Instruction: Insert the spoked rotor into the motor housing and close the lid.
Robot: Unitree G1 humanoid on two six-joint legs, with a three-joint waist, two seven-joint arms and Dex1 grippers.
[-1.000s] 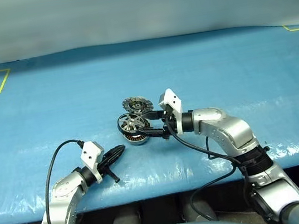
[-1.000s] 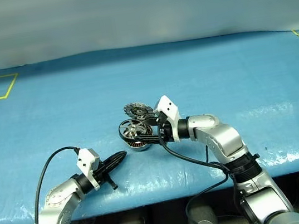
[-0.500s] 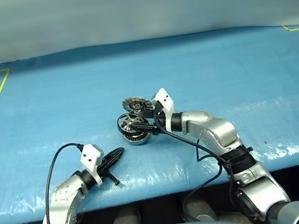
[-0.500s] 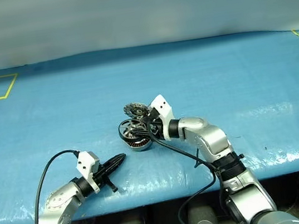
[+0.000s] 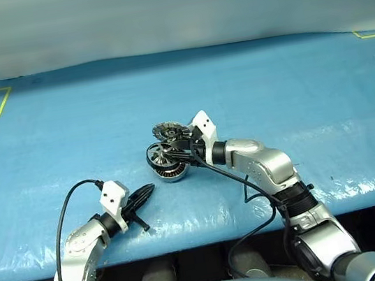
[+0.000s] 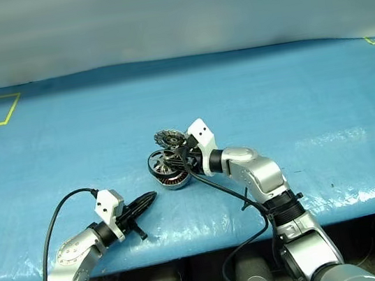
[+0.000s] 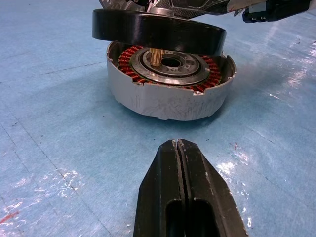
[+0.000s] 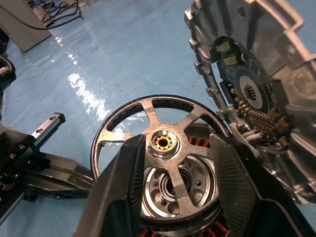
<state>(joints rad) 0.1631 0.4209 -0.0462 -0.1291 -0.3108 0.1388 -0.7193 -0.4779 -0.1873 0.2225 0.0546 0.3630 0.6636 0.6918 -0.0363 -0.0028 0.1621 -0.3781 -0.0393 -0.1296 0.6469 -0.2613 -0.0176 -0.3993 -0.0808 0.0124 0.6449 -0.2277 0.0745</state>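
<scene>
My right gripper (image 8: 175, 185) closes around the rotor (image 8: 158, 143), tilted over the housing (image 7: 170, 91) to seat it. The lid (image 8: 256, 89) stands open. My left gripper (image 7: 180, 148) waits clenched nearby.

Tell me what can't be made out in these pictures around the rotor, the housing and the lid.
- Whether the right gripper truly clamps the spoked rotor: right wrist view, the fingers cover the rim's near part.
- The far half of the motor housing: left wrist view, the rotor's dark rim hangs over it.
- The joint between the lid and the housing: right wrist view, cut by the edge.
</scene>
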